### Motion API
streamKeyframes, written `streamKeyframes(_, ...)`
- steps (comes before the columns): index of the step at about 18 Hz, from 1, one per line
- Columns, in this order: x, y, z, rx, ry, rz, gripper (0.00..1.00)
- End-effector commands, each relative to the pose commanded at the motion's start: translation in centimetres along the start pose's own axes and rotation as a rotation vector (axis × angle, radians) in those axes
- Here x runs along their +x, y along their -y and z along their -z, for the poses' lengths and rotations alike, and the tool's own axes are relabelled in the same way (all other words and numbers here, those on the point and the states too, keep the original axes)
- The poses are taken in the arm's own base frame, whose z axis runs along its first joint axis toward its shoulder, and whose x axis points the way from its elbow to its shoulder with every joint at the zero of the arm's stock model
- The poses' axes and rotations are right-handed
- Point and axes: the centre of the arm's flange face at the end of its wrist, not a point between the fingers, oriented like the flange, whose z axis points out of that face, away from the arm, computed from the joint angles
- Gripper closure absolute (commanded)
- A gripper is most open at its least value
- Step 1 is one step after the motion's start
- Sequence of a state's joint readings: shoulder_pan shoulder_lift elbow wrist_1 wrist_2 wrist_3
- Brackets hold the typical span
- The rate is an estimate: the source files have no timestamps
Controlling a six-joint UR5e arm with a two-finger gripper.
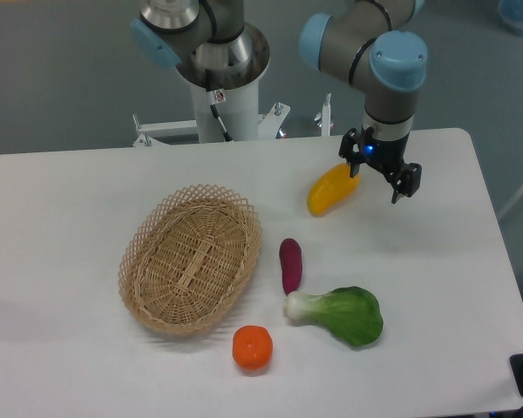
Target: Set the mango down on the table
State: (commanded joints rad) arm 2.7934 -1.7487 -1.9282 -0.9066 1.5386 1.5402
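Nearest the camera sits a round orange fruit (252,347) on the white table (61,209), just off the near rim of a woven wicker basket (192,258). To its right lies a leafy green vegetable (340,314) with a pale stalk end pointing left toward the fruit. Just beyond that stalk, a dark purple oblong vegetable (290,264) lies roughly lengthwise toward the camera, close to the basket's right edge but apart from it. The basket rests left of centre, oval and tilted on a diagonal.

Farther back and to the right lies the mango (332,190), yellow at its upper right end and shading to orange at its lower left end. It rests on the tabletop, well apart from the basket and the purple vegetable. The gripper (380,175) hangs at the mango's far right end, its dark fingers (407,181) spread apart with one on each side; the left finger overlaps the yellow tip, while the right one stands clear of the fruit. Whether the left finger touches the mango cannot be told from this view. The arm's grey and blue joints rise behind it toward the base at the table's far edge.
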Motion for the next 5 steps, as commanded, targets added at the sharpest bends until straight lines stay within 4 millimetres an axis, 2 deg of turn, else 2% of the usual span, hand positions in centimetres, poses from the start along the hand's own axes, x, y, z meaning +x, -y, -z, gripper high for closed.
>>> streamKeyframes(5,-0.36,0.41,-0.37,0.001,-0.003,0.026,0.0)
